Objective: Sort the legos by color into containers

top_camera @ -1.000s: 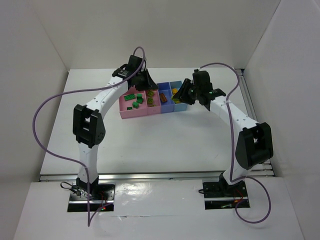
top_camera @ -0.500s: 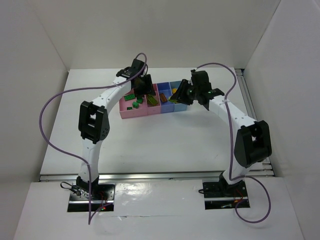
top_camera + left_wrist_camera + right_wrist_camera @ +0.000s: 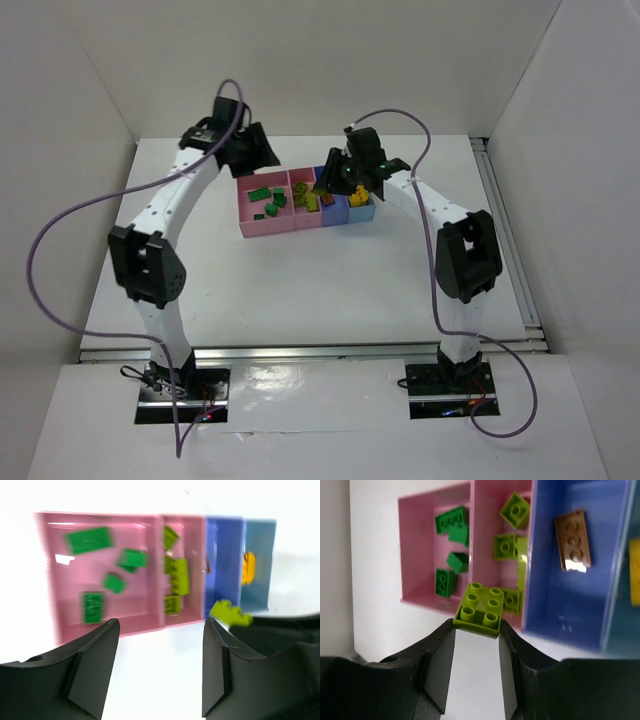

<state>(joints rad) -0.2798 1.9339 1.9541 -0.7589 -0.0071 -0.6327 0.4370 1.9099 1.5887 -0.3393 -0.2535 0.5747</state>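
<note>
Both arms are swinging leftward compared with a second ago. The left gripper (image 3: 161, 627) is pulling off the row of containers toward its far left end, and its jaws, narrow then, are now standing spread with nothing between them. Sorting is looking close to done. The wide pink bin (image 3: 55, 570) at the left is holding several dark green bricks (image 3: 89, 540). Next to it, the narrow pink bin (image 3: 192, 555) is holding a cluster of lime bricks (image 3: 176, 575). Right of that, the blue-purple bin (image 3: 225, 555) is showing one brown brick (image 3: 573, 537), and the light blue bin (image 3: 260, 545) at the right end is carrying a yellow brick (image 3: 247, 567). The right gripper (image 3: 477, 625), which is moving in from the blue end, is pinching a lime 2x3 brick (image 3: 481, 605) by its sides. It is hovering above the near edge of the row, by the wall between the narrow pink and blue-purple bins. That held piece is the only brick showing outside the bins, so what is remaining, by my judgement, is dropping it among the other lime ones.
</note>
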